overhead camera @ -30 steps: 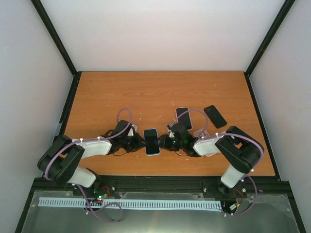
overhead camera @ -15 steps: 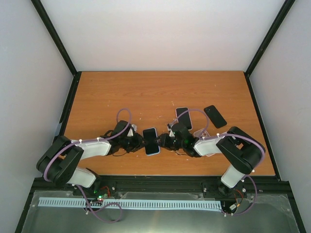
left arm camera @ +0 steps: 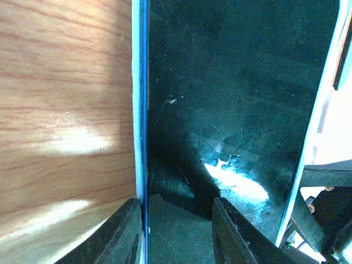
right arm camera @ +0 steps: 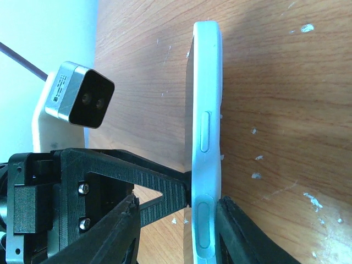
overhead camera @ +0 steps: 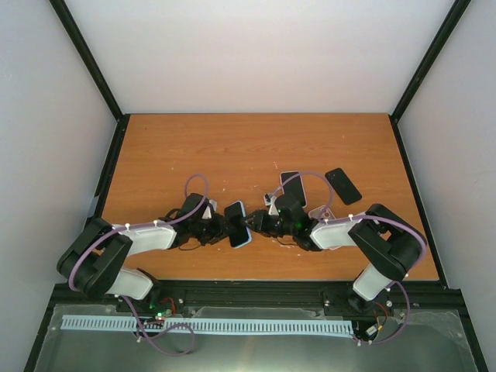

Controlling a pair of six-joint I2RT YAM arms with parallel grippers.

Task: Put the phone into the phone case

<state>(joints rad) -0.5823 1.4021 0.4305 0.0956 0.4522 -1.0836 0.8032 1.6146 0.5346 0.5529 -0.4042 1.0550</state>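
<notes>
The phone (overhead camera: 236, 222), black screen up, sits in a light blue phone case (overhead camera: 246, 241) tilted near the table's front middle. My left gripper (overhead camera: 221, 227) meets it from the left, my right gripper (overhead camera: 256, 225) from the right. In the left wrist view the dark screen (left arm camera: 236, 82) fills the frame with the case rim (left arm camera: 136, 110) at its left; my left gripper (left arm camera: 179, 206) is partly open, one finger at the rim, one on the screen. In the right wrist view the case (right arm camera: 206, 110) is edge-on against one finger of my open right gripper (right arm camera: 176, 206).
Two other dark phones lie behind the right arm, one (overhead camera: 293, 188) close to it and one (overhead camera: 342, 186) further right. The left arm's wrist camera (right arm camera: 78, 99) and finger show close by in the right wrist view. Black frame posts edge the table.
The phone in its case has turned and tipped, its far end swinging left. The right gripper has risen slightly with it, and both grippers stay against its sides.
</notes>
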